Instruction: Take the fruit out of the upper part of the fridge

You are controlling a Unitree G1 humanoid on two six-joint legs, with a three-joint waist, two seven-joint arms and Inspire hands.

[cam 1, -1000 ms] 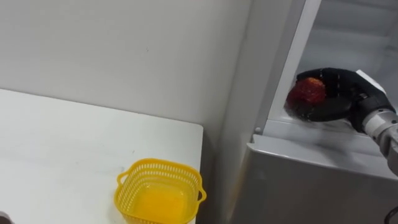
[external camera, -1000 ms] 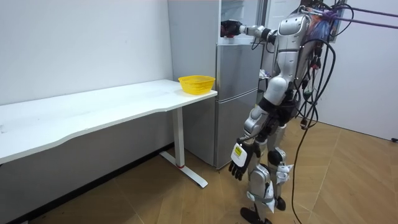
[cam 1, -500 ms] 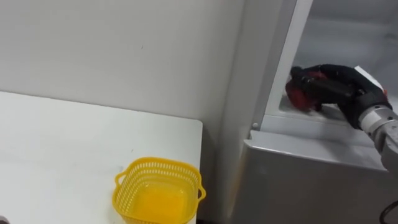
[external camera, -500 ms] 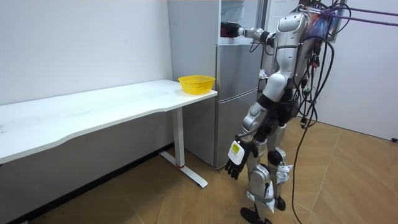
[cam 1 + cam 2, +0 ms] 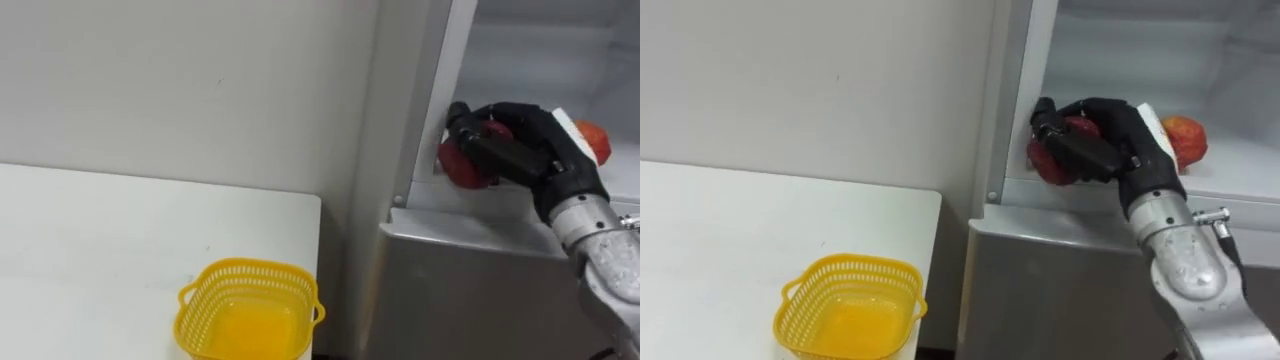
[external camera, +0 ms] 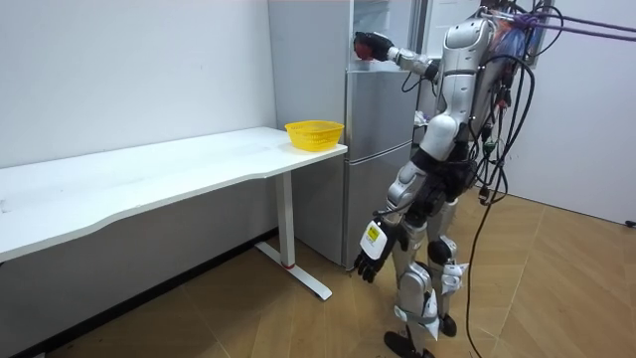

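Red fruit [image 5: 460, 170]: upper right of frame, at the fridge [image 5: 460, 290] shelf's front edge, with the right hand [image 5: 530, 150] curled round it. Left hand [image 6: 368, 261]: hangs relaxed, out of frame. Handling: grip firmly, draw clear of the doorframe, then lower toward the yellow basket [image 5: 250, 310], lower left.
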